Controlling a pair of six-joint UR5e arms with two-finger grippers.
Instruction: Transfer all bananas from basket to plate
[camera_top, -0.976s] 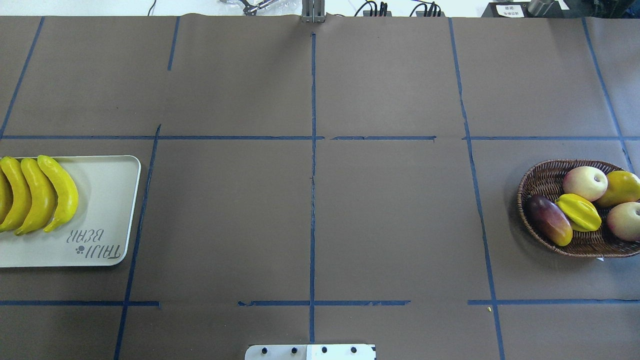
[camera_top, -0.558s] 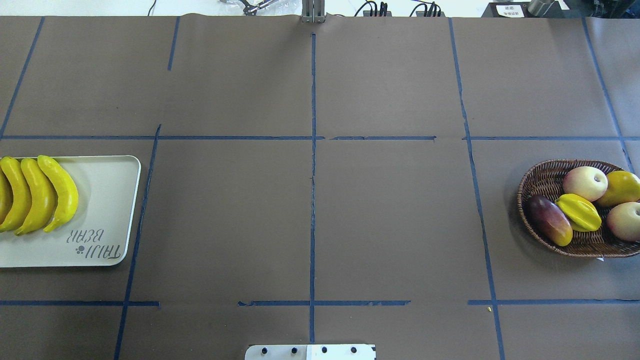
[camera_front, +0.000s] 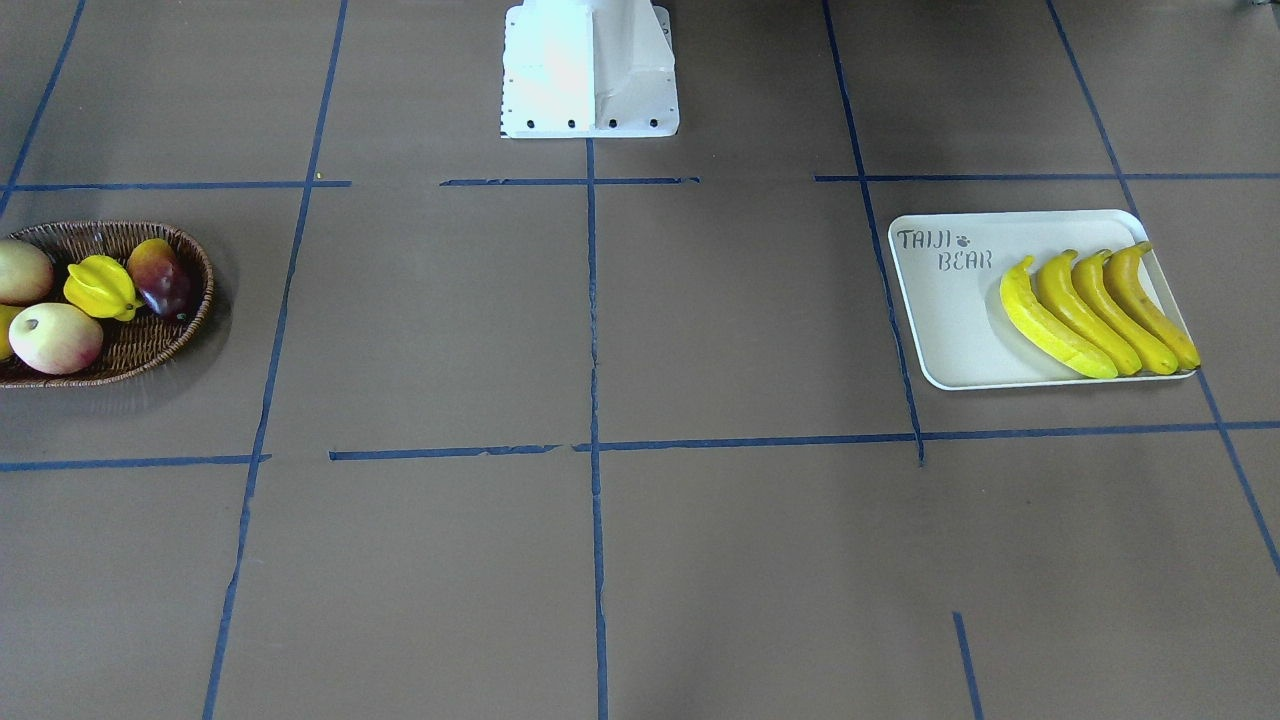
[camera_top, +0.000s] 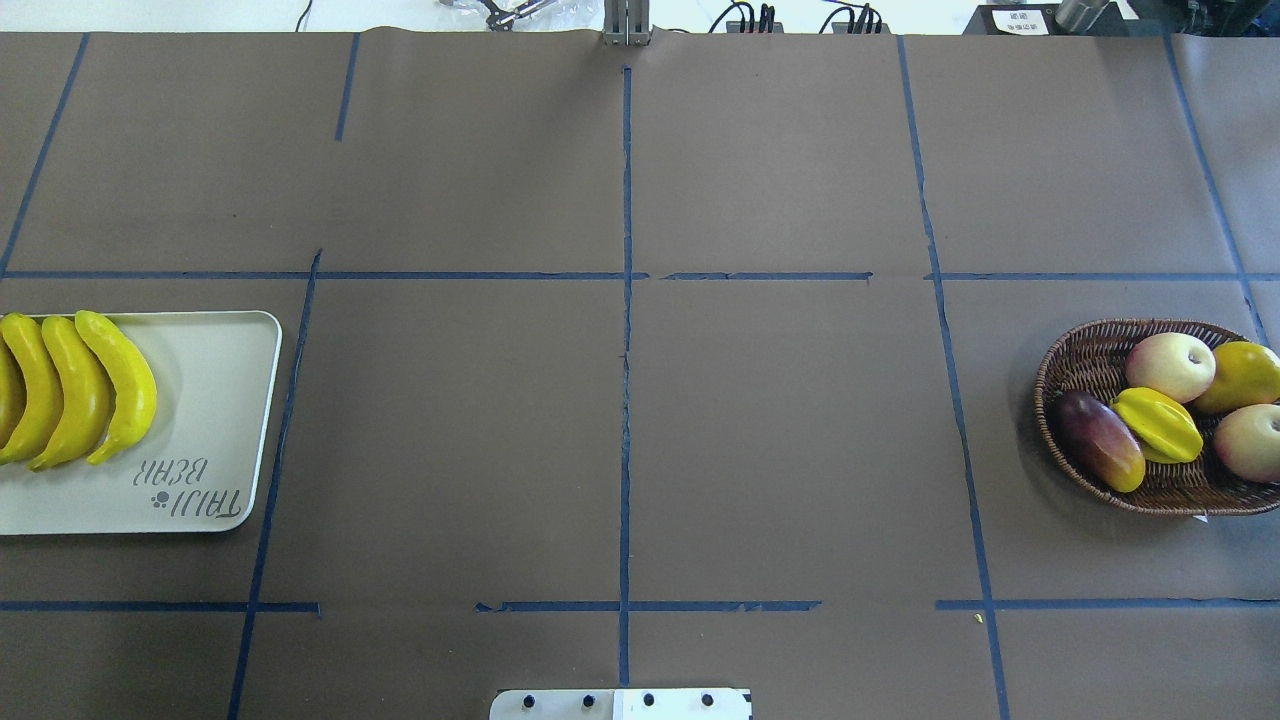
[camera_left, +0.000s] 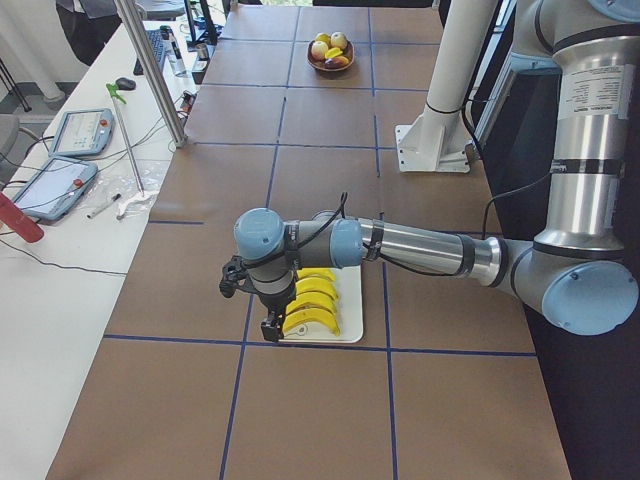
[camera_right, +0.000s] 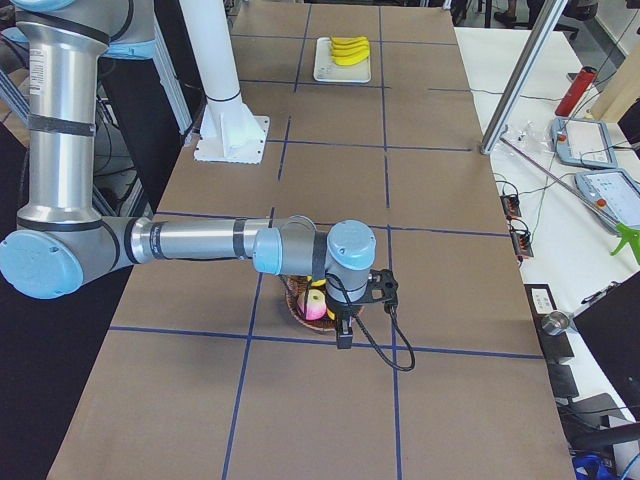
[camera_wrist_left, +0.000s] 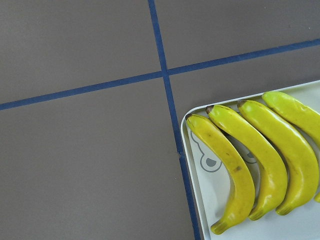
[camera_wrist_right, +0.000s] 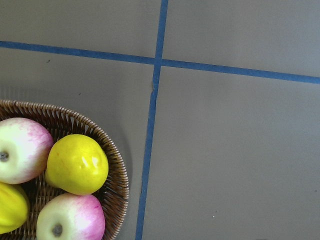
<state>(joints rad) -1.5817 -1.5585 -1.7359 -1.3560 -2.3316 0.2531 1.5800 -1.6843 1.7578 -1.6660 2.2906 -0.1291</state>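
Observation:
Four yellow bananas (camera_front: 1095, 305) lie side by side on the cream "TAIJI BEAR" plate (camera_front: 945, 320). They also show in the overhead view (camera_top: 85, 390) and the left wrist view (camera_wrist_left: 250, 160). The dark wicker basket (camera_top: 1075, 350) holds apples, a starfruit, a mango and a yellow pear, and no banana shows in it. My left gripper (camera_left: 268, 328) hangs over the plate's outer end. My right gripper (camera_right: 343, 337) hangs over the basket's outer edge (camera_wrist_right: 114, 170). Both show only in the side views, so I cannot tell whether they are open or shut.
The robot's white base (camera_front: 590, 75) stands at the table's near middle. A metal pole (camera_left: 150, 75), tablets and cables lie on the white bench beyond the table's far edge. Blue tape lines mark the brown table.

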